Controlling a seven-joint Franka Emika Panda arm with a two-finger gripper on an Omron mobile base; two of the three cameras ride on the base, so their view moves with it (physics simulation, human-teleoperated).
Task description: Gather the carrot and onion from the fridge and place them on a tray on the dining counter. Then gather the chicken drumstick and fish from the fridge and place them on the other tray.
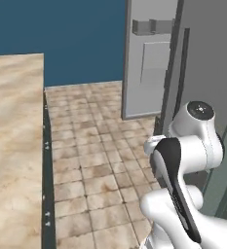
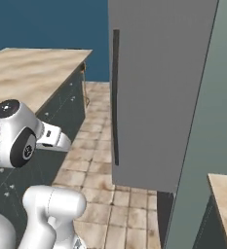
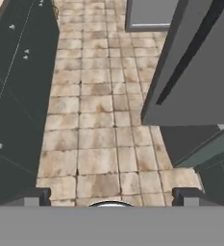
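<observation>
The hand [image 3: 111, 194] is released, its two dark fingertips [image 3: 32, 196] spread far apart at the bottom of the hand view, with nothing between them. It points down at the tiled floor [image 3: 96, 120], which runs as beige and brown squares between the furniture on either side.

In the hand view the dark cabinet side of the counter [image 3: 15, 91] lies along one side of the floor, and the grey fridge door [image 3: 200, 72] with its long dark handle [image 3: 192, 50] along the other. The door stands swung out from the fridge; its edge hangs just above the tiles.

In the right base view the white arm [image 2: 17, 141] folds low in front of the counter [image 2: 32, 73], whose marbled beige top is bare where it shows. The fridge door [image 2: 159, 87] rises flat and grey beside it, the handle [image 2: 116, 97] running vertically down it.

In the left base view a second grey door [image 1: 149, 58] stands open farther back, with small shelf bins [image 1: 151, 26] on its inner face, before a blue wall [image 1: 61, 39]. The carrot, onion, drumstick and fish cannot be made out from these angles.
</observation>
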